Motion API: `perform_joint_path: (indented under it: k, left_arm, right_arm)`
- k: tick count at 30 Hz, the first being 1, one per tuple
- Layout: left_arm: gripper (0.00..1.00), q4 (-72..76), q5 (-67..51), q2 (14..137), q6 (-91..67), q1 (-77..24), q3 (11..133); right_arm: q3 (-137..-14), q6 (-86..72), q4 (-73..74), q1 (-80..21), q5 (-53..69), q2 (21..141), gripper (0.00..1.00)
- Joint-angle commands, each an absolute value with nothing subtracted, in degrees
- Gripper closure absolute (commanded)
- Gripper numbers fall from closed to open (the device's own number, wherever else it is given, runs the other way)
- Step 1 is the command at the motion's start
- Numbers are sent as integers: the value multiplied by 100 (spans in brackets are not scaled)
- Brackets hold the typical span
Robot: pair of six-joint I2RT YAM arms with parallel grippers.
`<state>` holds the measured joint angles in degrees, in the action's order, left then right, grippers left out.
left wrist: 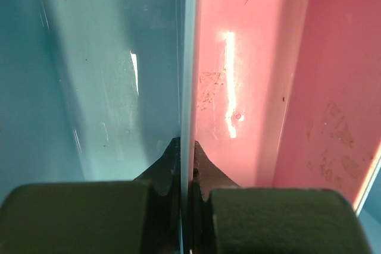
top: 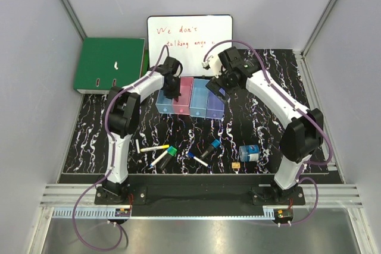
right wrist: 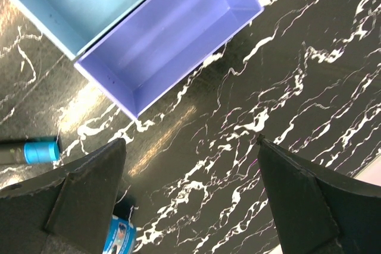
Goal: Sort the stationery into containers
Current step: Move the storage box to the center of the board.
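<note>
**Containers:** row of four narrow translucent plastic bins (top: 198,98), light blue, pink, light blue, purple, joined side by side. They stand mid-table on the black marbled tabletop (top: 268,75), before a whiteboard (top: 190,34).

**Left gripper** (left wrist: 186,150): clamped tight on the shared wall between the first blue bin and the pink bin, one finger in each.

**Right gripper** (right wrist: 193,188): jaws wide apart, holding nothing, above the tabletop beside the purple bin.

**Stationery:** short markers and pens (top: 168,156), stubby blue-white cylinder (top: 249,153), tiny yellow piece (top: 236,165). All lie loose on the tabletop near the arm bases, apart from the bins.
</note>
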<state>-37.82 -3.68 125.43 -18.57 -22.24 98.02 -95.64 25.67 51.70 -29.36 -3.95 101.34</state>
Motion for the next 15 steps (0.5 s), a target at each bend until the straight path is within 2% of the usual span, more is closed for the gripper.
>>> perform_joint_path:
  k: [1,9,15]
  left_arm:
    - [100,-4658,-352,12937,-2337,-2136,9308]
    - [100,-4492,-693,12779,-2733,-2153,8904]
    - [100,-4465,-1036,12990,-3032,-2285,9035]
  right_arm:
    - [-10028,2566,4913,-2997,-536,10283,0]
    - [-10028,2505,4860,-2997,-492,10301,0]
    - [-10002,2435,4843,-2997,-466,10292,0]
